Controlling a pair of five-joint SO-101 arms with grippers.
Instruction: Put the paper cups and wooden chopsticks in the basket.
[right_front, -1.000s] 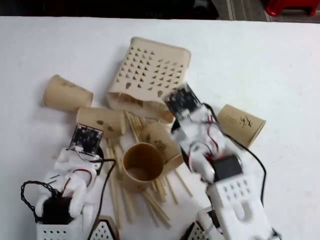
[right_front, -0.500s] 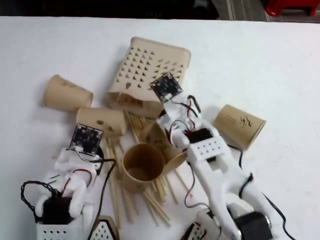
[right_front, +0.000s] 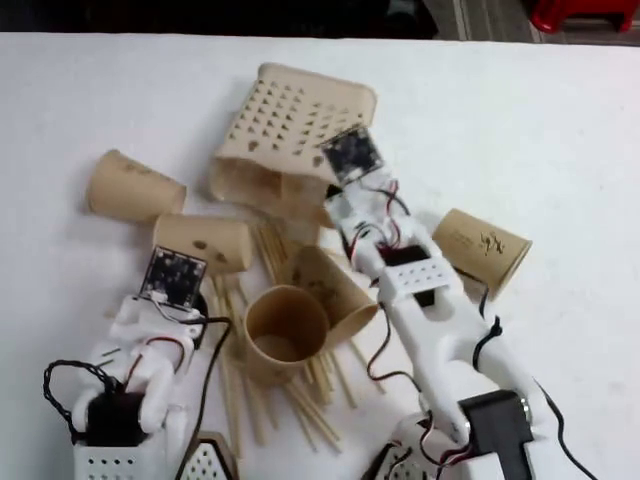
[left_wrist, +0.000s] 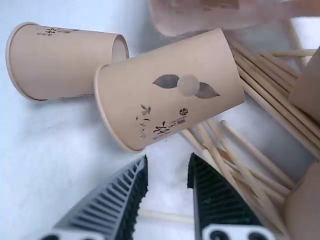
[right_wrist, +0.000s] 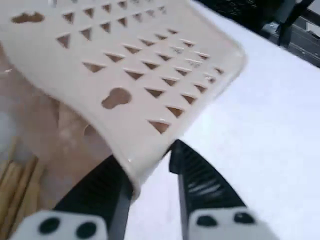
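The right claw (right_wrist: 147, 155) has swung forward from the cups to the basket (right_front: 290, 120), which lies on its side on the worktop (right_front: 560, 130) and has shifted slightly; its fingers stand spread astride the rim. It looks set to right the basket before loading; the left claw (left_wrist: 167, 165) hangs parted and empty beside a fallen paper cup (left_wrist: 165, 95), with chopsticks (right_front: 300, 395) strewn nearby.
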